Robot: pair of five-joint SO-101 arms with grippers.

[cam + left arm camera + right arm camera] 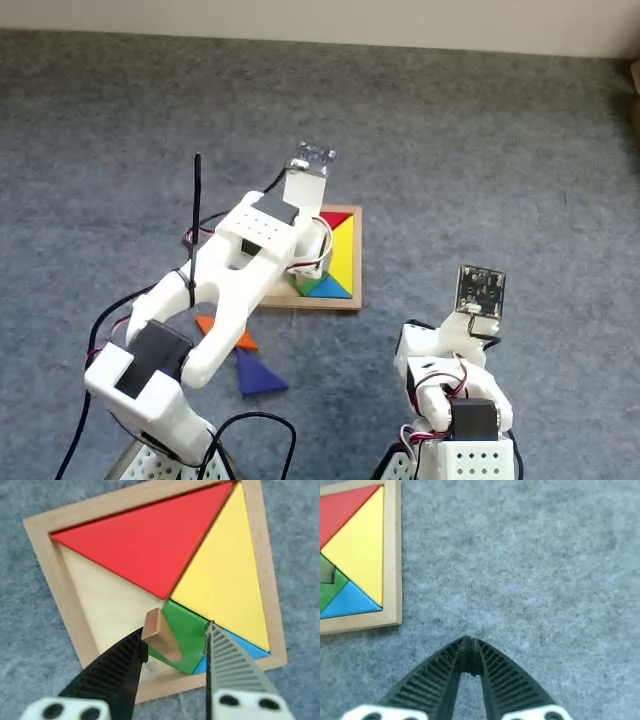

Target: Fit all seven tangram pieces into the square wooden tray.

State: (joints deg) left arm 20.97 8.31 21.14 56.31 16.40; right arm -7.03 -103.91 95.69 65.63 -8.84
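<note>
I see the wooden tray (70, 607) lying flat on the gray counter (500, 150), and my left arm is stretched out over it. Four pieces lie inside the tray. There is a big red triangle (145, 540), and a big yellow triangle (225, 580) beside it. A green piece (190, 630) sits where their points meet, and a small blue triangle (350, 602) sits in the corner next to the green one. The rest of the tray floor is bare wood. My left gripper (175, 630) hangs right above the green piece with its fingers partly apart. A brown piece (160, 637) stands tilted on its edge between them. It leans on the black finger (115, 670), and there is a gap between it and the gray finger (227, 665). An orange piece (222, 333) and a purple triangle (258, 375) lie on the counter near my left arm, outside the tray. My right gripper (470, 655) is off to the side of the tray, low over the counter. Its fingers are pressed together with nothing in them.
</note>
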